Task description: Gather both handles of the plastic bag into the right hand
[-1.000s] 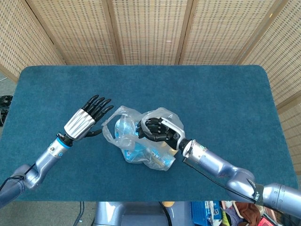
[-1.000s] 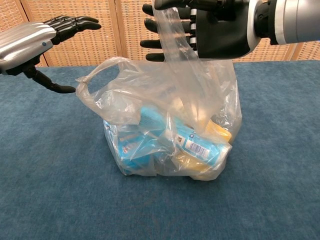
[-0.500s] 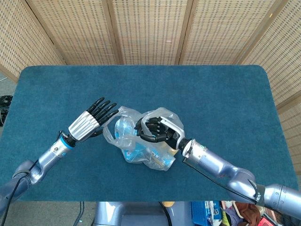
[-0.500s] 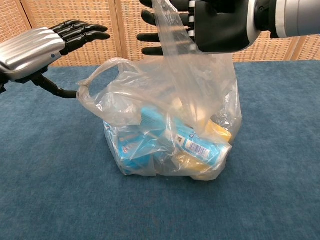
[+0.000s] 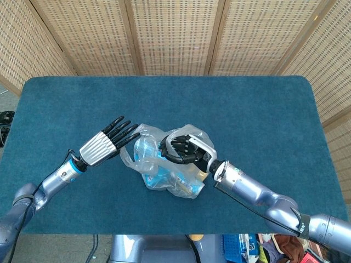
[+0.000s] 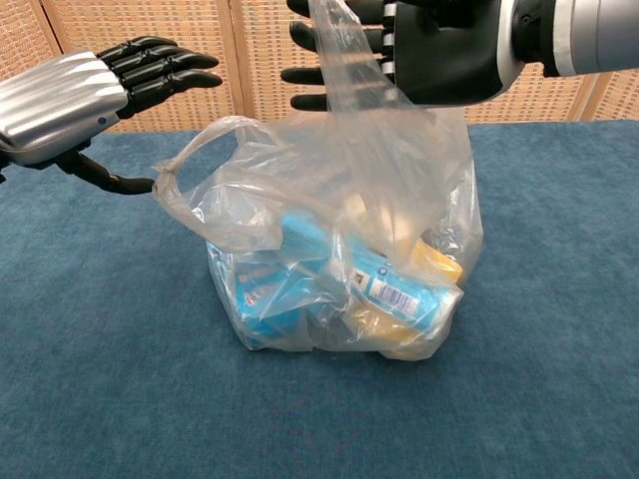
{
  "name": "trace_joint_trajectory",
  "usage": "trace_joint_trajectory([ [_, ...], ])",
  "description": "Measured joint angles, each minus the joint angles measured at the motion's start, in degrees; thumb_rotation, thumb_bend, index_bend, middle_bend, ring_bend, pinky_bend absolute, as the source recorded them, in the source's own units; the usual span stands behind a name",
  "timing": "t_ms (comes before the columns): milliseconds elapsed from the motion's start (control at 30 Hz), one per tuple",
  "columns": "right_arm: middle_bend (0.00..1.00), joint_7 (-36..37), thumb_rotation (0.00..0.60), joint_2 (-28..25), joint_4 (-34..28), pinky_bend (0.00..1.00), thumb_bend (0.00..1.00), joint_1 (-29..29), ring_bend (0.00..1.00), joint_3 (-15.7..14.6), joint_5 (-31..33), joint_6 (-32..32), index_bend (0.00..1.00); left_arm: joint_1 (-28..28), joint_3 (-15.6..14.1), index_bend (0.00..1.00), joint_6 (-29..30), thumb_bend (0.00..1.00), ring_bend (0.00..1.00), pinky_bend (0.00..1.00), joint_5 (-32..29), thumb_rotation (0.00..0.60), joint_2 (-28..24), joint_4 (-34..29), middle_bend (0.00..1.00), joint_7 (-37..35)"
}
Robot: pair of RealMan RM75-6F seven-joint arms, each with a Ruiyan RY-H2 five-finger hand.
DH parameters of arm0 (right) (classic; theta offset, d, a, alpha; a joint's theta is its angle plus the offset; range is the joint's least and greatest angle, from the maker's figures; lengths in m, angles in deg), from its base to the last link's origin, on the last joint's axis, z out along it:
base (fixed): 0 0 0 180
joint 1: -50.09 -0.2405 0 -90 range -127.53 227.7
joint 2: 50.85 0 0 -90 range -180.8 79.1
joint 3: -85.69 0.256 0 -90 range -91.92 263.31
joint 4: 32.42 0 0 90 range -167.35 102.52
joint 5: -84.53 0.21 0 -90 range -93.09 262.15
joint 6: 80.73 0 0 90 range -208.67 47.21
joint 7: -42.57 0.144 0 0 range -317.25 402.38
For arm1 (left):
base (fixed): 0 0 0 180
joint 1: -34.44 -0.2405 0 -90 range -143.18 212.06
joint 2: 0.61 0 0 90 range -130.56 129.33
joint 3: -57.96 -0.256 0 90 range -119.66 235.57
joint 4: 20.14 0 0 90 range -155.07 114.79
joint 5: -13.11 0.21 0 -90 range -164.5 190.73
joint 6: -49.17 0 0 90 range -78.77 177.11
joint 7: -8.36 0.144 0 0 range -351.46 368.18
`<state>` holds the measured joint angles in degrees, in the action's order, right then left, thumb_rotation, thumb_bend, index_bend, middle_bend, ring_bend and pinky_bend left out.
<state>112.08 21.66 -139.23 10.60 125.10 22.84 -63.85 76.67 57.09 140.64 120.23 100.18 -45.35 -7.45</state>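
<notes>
Covering pretty much the whole scene is a blue carpeted table (image 5: 263,109), backed by wicker screen panels (image 5: 175,33). Near the middle of it a clear plastic bag (image 6: 339,259) is sat upright, stuffed with light blue packets (image 6: 300,239) and something yellow (image 6: 434,261).

One handle (image 6: 344,60) of the bag is pulled up and draped over the right hand (image 6: 439,50), which is held above the bag with its dark fingers (image 6: 315,75) stretched out sideways and slightly apart. Whether the thumb is actually clamped on the plastic can't be told from either view.

The other handle (image 6: 200,150) is left slumped as a loop on the bag's left side. The left hand (image 6: 70,90) is hung just beside it, fingers (image 6: 165,65) straight and close together, nothing gripped. Its thumb (image 6: 110,180) is seen right next to that loop's knot, maybe touching it, hard to say.
</notes>
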Motion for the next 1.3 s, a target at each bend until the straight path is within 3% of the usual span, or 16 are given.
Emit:
trace_joint_trajectory([
  [600,0.50,-1.6,0.600,1.1,0.8,0.26,0.39,0.9,0.24,1.5,1.3,-1.5,0.40,-2.9,-2.9,0.02,1.7,0.24,0.00,0.00,-1.8,0.600,4.3,10.2,0.00,-3.7],
  [833,0.50,-2.6,0.600,1.3,0.7,0.26,0.40,1.4,0.25,2.1,1.7,-1.9,0.40,-2.6,-2.6,0.02,-0.8,0.25,0.00,0.00,-3.7,0.600,8.5,12.1,0.00,-3.2],
  [1300,0.50,-4.5,0.600,0.8,0.0,0.26,0.40,2.7,0.24,3.7,3.0,-3.0,0.40,0.8,-0.7,0.05,-3.0,0.39,0.00,0.00,-7.8,0.600,14.5,13.0,0.00,-4.5],
])
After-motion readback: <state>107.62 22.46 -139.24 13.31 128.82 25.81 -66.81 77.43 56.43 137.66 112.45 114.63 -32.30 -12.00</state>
